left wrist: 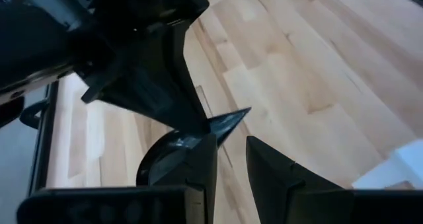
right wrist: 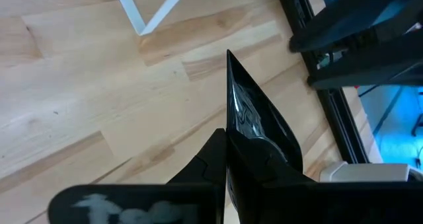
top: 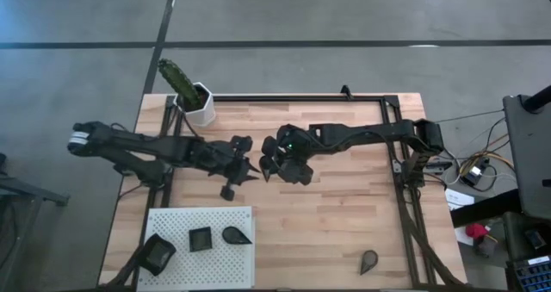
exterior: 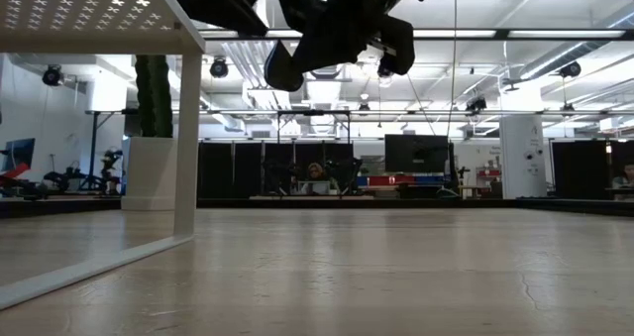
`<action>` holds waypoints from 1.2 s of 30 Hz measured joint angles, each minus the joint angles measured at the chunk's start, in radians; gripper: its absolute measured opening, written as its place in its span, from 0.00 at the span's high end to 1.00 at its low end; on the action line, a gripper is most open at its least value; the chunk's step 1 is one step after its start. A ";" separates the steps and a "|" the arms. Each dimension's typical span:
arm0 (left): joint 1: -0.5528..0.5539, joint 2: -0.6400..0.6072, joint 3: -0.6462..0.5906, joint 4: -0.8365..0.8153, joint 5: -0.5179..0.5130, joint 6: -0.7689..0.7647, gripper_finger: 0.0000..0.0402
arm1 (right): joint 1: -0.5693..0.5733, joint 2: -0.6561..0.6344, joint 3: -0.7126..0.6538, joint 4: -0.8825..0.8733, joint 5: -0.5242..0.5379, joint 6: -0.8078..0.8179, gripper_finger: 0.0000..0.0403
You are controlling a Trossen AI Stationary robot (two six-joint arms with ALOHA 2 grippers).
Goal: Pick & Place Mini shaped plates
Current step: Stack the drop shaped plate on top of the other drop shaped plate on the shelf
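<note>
- On the white board (top: pixel 202 266) at the lower left sit three small dark plates (top: pixel 200 239); a fourth (top: pixel 368 260) lies on the table at the lower right.
- At mid-frame, the right gripper (right wrist: pixel 228 154) is clamped on a teardrop plate (right wrist: pixel 254 121).
- The left gripper (left wrist: pixel 231 159) faces it, fingers apart but still short of the plate.
- A cactus pot (top: pixel 198 102) stands at the upper left.

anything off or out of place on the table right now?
One teardrop plate lies alone on the bare table near its front edge, far from the three plates on the white perforated board. Mid-table, both grippers are raised: the right gripper pinches a teardrop plate on edge, and the left gripper faces it.
</note>
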 joint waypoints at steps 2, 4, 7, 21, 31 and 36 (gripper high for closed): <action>0.002 0.027 0.015 -0.002 0.000 0.008 0.81 | 0.000 0.000 0.000 0.000 0.000 0.000 0.98; 0.002 0.050 0.028 -0.007 -0.001 0.018 0.81 | 0.000 0.000 0.000 0.000 0.000 0.001 0.98; 0.007 0.077 0.039 -0.013 0.000 0.020 0.81 | 0.000 0.000 0.000 -0.001 0.000 0.003 0.98; 0.040 0.088 0.044 -0.036 -0.010 0.048 0.81 | 0.003 0.000 0.000 -0.005 -0.017 -0.010 0.98; 0.042 0.088 0.040 -0.037 -0.008 0.047 0.81 | 0.003 0.000 0.000 -0.002 -0.044 -0.028 0.98; 0.042 0.095 0.037 -0.039 0.008 0.047 0.81 | 0.003 0.000 0.000 0.000 -0.045 -0.028 0.98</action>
